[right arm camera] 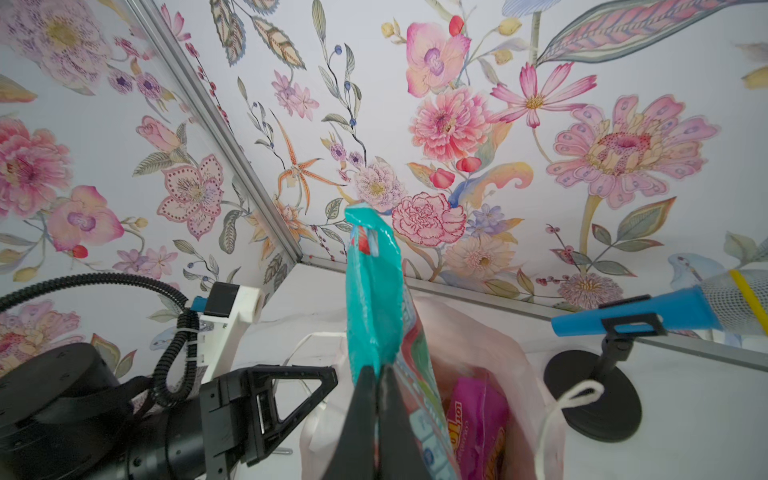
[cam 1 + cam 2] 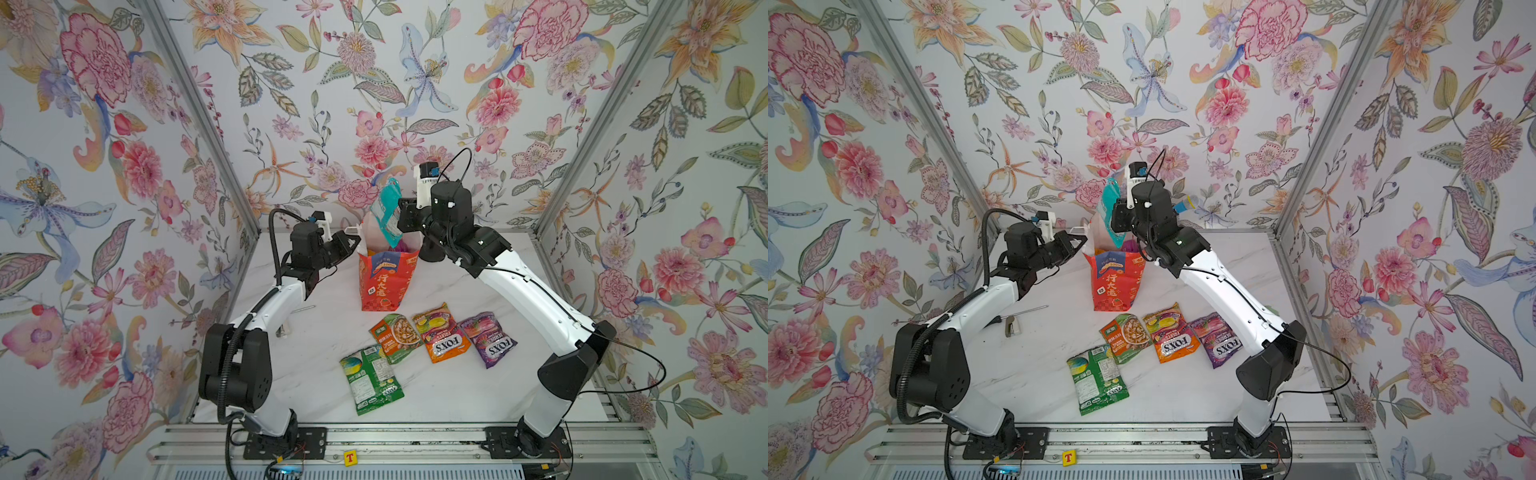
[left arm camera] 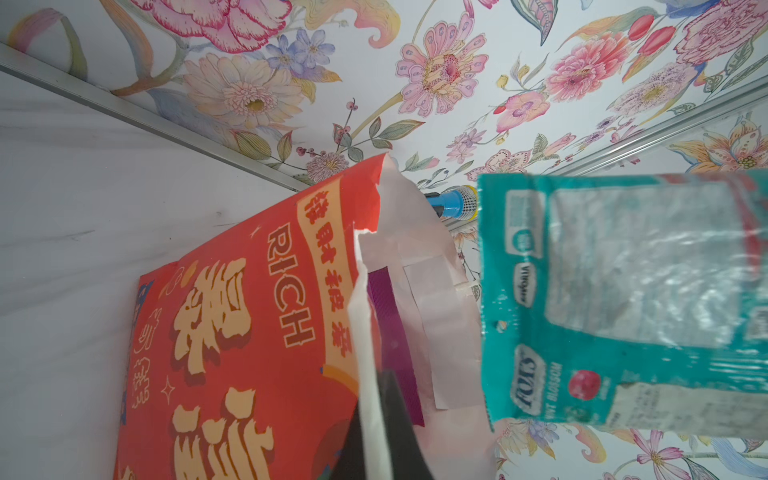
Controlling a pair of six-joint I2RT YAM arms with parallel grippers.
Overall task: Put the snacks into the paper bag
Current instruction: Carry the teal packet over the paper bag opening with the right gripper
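Observation:
The red-orange paper bag (image 2: 388,282) (image 2: 1115,286) stands upright at the back middle of the table, mouth open. My left gripper (image 2: 355,241) (image 2: 1082,240) (image 3: 372,415) is shut on the white rim of its left wall. My right gripper (image 2: 401,220) (image 2: 1117,220) (image 1: 378,372) is shut on a teal snack packet (image 2: 386,212) (image 2: 1108,203) (image 3: 602,299) (image 1: 372,291), which hangs over the mouth with its lower end still just above it. A purple packet (image 3: 390,324) and a yellow-orange one (image 1: 478,415) lie in the bag. In front of it lie a green packet (image 2: 372,380), a nut packet (image 2: 395,336), an orange FOXS bag (image 2: 442,332) and a purple FOXS bag (image 2: 488,338).
A blue microphone (image 1: 665,307) (image 3: 453,201) on a black round stand (image 1: 594,395) sits just behind the bag on the right. A thin metal tool (image 2: 1011,324) lies on the table under my left arm. Flowered walls close in three sides.

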